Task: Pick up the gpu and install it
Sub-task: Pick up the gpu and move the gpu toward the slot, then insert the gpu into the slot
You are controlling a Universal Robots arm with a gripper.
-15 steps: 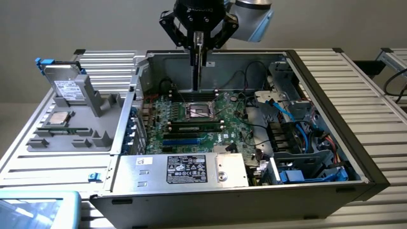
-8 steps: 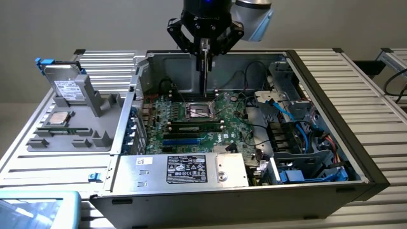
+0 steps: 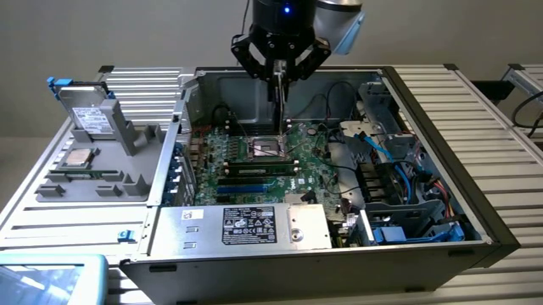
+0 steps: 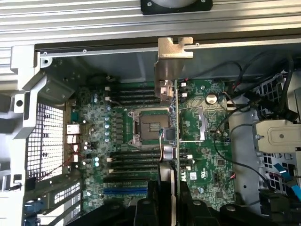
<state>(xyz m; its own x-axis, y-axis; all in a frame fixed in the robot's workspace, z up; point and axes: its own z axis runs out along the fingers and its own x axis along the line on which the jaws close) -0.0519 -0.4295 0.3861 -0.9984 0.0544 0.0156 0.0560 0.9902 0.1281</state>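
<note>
The gpu (image 3: 280, 101) hangs edge-on and upright over the green motherboard (image 3: 233, 149) inside the open computer case (image 3: 441, 210), its lower end just above the CPU socket (image 3: 264, 147). My gripper (image 3: 280, 67) is shut on the card's upper end. In the wrist view the gpu (image 4: 175, 136) appears as a thin line running away from my gripper (image 4: 170, 200), ending in its silver end bracket (image 4: 170, 63) near the case's rear wall. The black fingers (image 4: 155, 197) press on both faces of the card.
A grey fixture (image 3: 127, 184) at the exterior view's left holds a silver drive box (image 3: 89, 117), a CPU (image 3: 78, 157) and a memory stick (image 3: 85, 173). A power supply (image 3: 246, 225) sits at the case's near side. Blue and black cables (image 3: 373, 143) crowd the case's right.
</note>
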